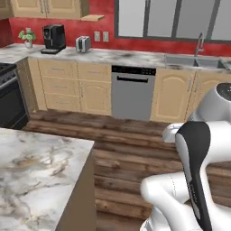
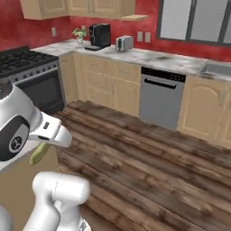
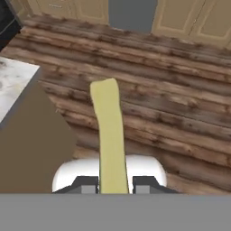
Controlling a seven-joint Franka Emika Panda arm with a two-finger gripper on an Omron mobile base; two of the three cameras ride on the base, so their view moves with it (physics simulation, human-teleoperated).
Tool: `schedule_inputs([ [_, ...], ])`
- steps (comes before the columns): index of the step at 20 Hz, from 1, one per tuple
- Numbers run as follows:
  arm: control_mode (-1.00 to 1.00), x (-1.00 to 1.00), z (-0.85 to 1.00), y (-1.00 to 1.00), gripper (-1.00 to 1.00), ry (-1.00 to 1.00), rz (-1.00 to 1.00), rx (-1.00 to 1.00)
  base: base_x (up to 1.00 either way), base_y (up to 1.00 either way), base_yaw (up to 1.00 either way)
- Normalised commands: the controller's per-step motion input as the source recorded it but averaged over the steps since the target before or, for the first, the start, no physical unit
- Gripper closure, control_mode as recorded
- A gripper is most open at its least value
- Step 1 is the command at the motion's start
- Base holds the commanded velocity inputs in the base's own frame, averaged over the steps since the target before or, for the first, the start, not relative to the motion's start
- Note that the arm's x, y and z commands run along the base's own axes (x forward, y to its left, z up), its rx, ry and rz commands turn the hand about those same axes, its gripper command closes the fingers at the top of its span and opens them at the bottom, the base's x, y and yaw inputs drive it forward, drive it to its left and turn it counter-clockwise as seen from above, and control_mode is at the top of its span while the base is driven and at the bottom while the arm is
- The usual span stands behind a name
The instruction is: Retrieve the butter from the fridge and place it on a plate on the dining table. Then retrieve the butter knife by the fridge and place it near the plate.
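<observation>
1. Your claw [image 3: 113,184] is clamped on the butter [image 3: 109,135]; in the hand view the yellow stick runs up from between the two dark tips.
2. In the right base view, you see the butter [image 2: 39,153] poking out below the white hand, held in the air over the wooden floor [image 2: 149,176].
3. The dining counter [image 1: 31,171] lies at lower left of the left base view, its marble corner just beside the arm; in the hand view its tan base [image 3: 31,149] sits left of the butter.
4. The butter is not touching the counter.
5. Along the far wall you have a grey dishwasher [image 1: 132,92], a coffee machine [image 1: 53,38] and a toaster [image 1: 83,43].
</observation>
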Motion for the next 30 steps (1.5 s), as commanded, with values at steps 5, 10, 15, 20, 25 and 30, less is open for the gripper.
schedule_inputs([
  [5, 1.0, 0.0, 0.0, 0.0, 1.0, 0.0, 0.0, 0.0, 0.0, -0.53, 0.67],
  [10, 1.0, 0.0, 0.0, 0.0, 1.0, 0.0, 0.0, 0.0, -0.62, -0.02, 0.37],
  [15, 1.0, 0.0, 0.0, 0.0, 1.0, 0.0, 0.0, 0.0, -0.95, 0.22, 0.16],
  [20, 1.0, 0.0, 0.0, 0.0, 1.0, 0.0, 0.0, 0.0, -0.82, 0.38, 0.04],
  [25, 1.0, 0.0, 0.0, 0.0, 1.0, 0.0, 0.0, 0.0, -0.37, 0.78, -0.24],
  [30, 1.0, 0.0, 0.0, 0.0, 1.0, 0.0, 0.0, 0.0, -0.45, 0.76, -0.39],
])
